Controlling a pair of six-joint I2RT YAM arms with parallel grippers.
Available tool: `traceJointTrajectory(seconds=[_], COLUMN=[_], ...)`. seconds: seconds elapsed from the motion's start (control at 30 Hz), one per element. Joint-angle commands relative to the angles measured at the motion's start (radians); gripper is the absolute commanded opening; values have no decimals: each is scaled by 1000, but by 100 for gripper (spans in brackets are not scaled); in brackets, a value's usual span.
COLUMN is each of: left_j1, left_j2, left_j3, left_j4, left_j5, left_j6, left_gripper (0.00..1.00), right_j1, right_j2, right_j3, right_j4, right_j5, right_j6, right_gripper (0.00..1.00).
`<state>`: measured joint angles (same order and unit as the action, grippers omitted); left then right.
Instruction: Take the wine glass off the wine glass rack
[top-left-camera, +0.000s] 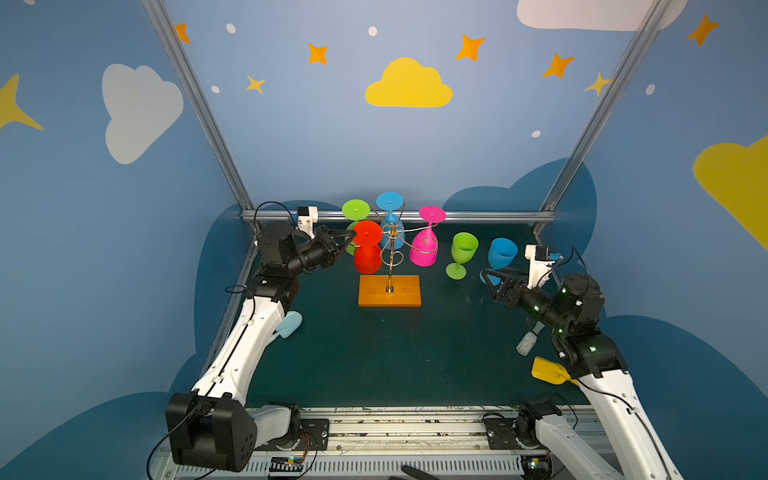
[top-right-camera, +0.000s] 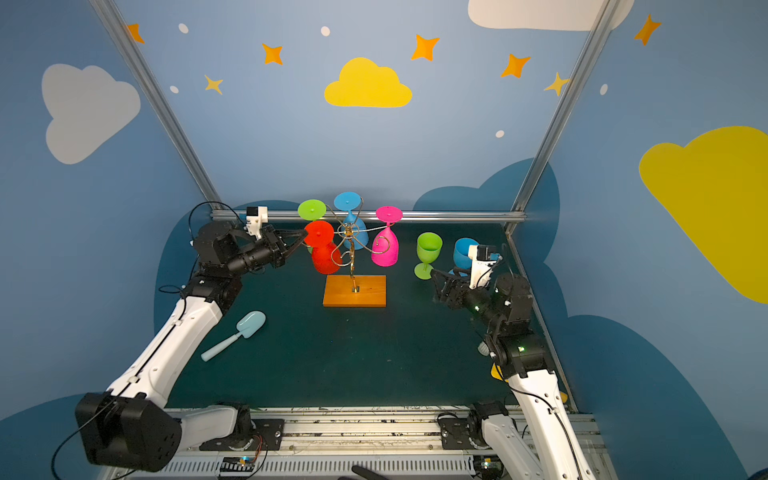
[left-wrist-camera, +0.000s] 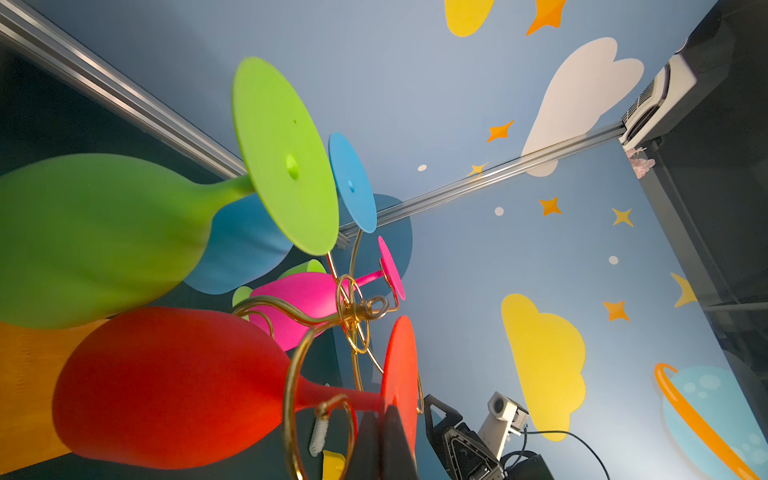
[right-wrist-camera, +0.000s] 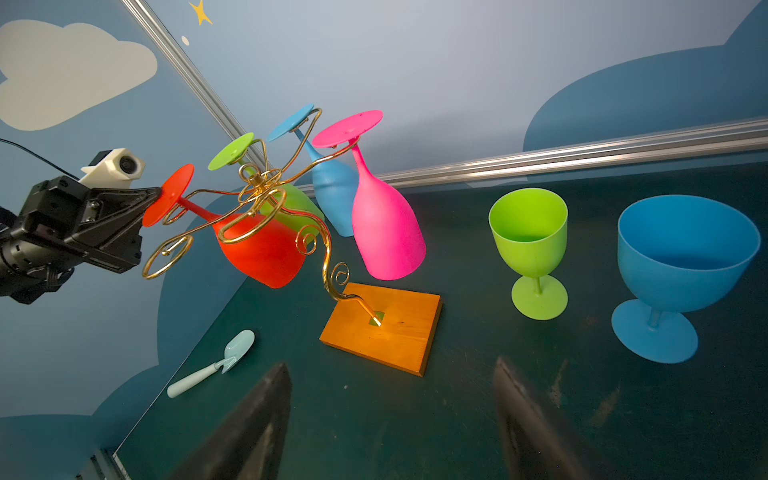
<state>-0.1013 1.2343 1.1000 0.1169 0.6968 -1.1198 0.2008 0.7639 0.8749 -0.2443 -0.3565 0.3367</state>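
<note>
Currently the left gripper is clamped on the rim of the flat foot of the red wine glass, its jaws pinched together on the thin disc. That glass hangs upside down at the near-left side of the wine glass rack. Its stem seems to sit inside a gold scroll arm, though the wire is hard to trace. A green glass, a blue glass and a pink glass hang from other arms. At the right, the right gripper hovers low with jaws wide apart and empty, near a green goblet and a blue goblet, both upright.
</note>
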Motion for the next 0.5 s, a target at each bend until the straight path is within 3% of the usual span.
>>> traceJointTrajectory(seconds=[0.0,0.47], left_j1=[1,45], left_j2=[-50,-146], left_j3=[-22,-61], left_j4=[-1,-70], left_j5=[23,42], left_j6=[12,41], left_gripper=[3,3], right_j1=[2,2], right_j2=[-11,-18], right_j3=[2,10], right_j4=[5,-11], right_j5=[1,3], right_j6=[-1,-10], right_gripper=[76,76])
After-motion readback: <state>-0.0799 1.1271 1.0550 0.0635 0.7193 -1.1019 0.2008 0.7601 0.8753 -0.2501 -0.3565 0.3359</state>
